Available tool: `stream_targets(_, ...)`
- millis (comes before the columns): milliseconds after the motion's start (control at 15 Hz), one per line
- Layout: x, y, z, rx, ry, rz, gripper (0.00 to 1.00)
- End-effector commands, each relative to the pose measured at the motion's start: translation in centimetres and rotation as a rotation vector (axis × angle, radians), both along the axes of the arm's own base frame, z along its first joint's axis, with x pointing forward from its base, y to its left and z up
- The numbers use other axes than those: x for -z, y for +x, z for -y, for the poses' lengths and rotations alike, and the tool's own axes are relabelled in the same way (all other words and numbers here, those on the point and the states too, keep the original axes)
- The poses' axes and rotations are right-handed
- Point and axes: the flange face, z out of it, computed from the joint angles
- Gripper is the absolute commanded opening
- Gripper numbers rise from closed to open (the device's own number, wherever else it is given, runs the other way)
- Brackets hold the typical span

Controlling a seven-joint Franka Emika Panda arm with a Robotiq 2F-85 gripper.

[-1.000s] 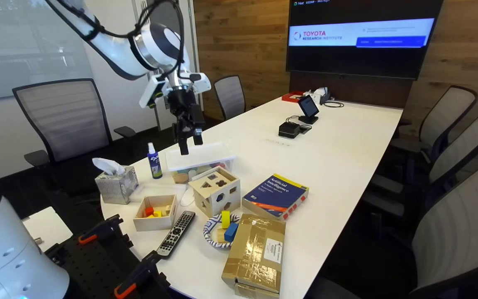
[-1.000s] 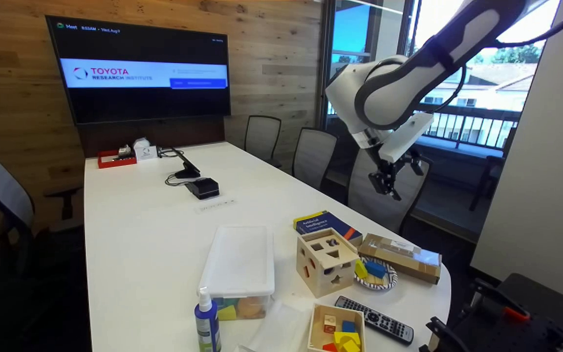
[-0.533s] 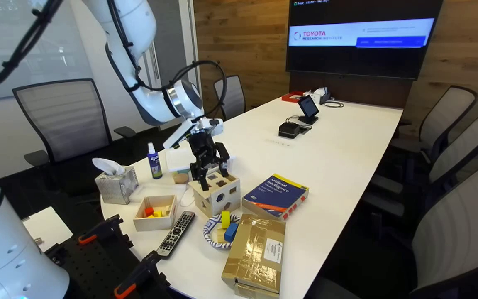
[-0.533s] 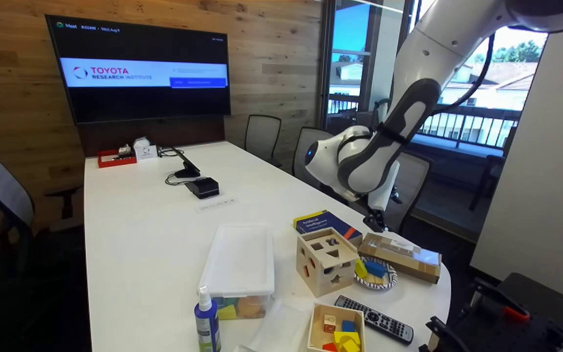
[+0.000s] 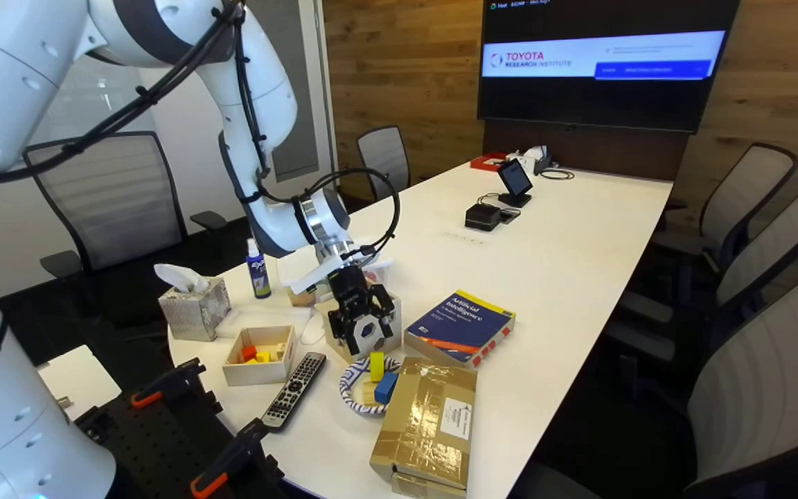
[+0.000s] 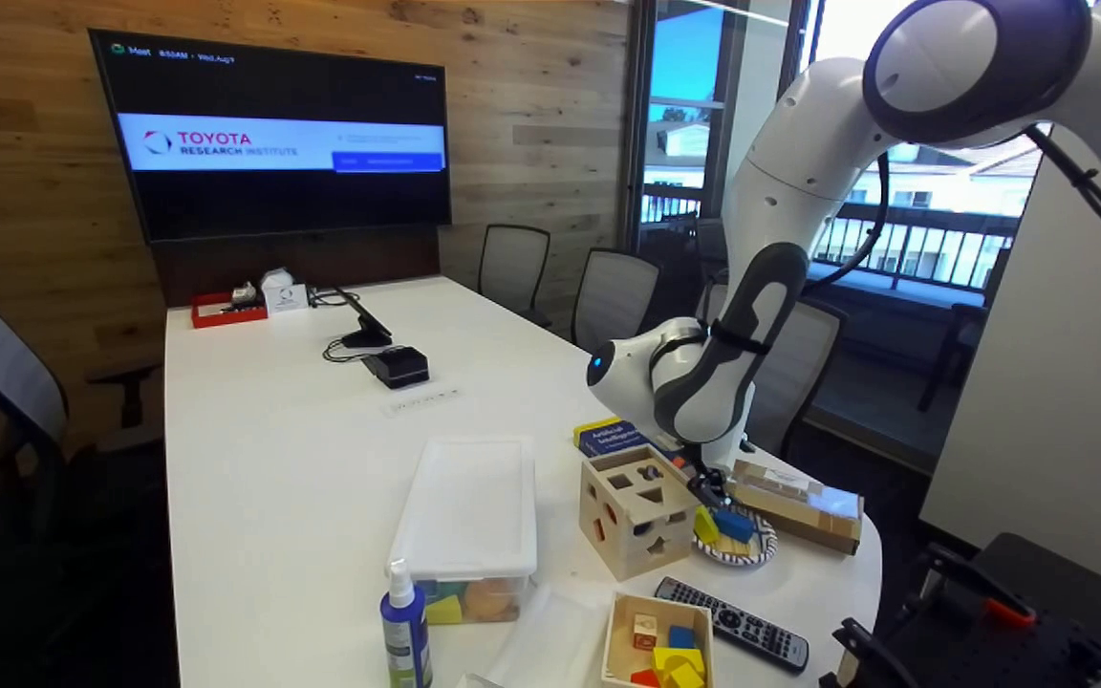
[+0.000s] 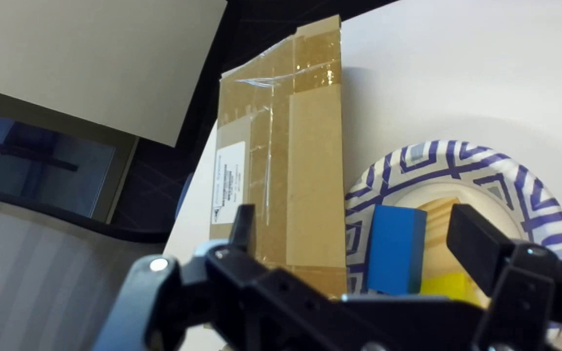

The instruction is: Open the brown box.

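The brown box (image 5: 427, 423) lies flat and closed on the table, its top covered in shiny tape with a white label. It also shows in an exterior view (image 6: 804, 506) and fills the middle of the wrist view (image 7: 315, 170). My gripper (image 5: 373, 337) is open and empty, above the patterned plate and beside the box, in front of the wooden cube. In the wrist view my gripper (image 7: 351, 224) has its fingers wide apart, one in line with the box's label side and one over the plate. My arm hides part of the box in an exterior view.
A patterned plate (image 7: 456, 151) holds a blue block (image 7: 395, 248) and a yellow block (image 7: 449, 287) next to the box. The wooden cube (image 6: 632, 549), a thick book (image 5: 454, 326), a remote (image 5: 294, 389) and a wooden tray (image 5: 257, 374) stand around. The table edge is close beside the box.
My gripper has come down from high above the table, past the wooden cube, to low over the plate beside the box. The box has not moved.
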Motion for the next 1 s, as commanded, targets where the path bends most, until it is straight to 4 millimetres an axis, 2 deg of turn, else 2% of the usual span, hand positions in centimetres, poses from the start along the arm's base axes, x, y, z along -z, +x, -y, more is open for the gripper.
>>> stream_targets(0,1.5,-0.6,1.4,0.016,0.007,0.040,1.00)
stream_targets(267,3.0,-1.4,4.0,0.061,0.022,0.070,1.00)
stream_targets(533,4.4,-1.4,5.9,0.084,0.034,0.094,1.00)
stream_targets(933,4.5,-1.0,8.0,0.104,0.005,0.096,1.00)
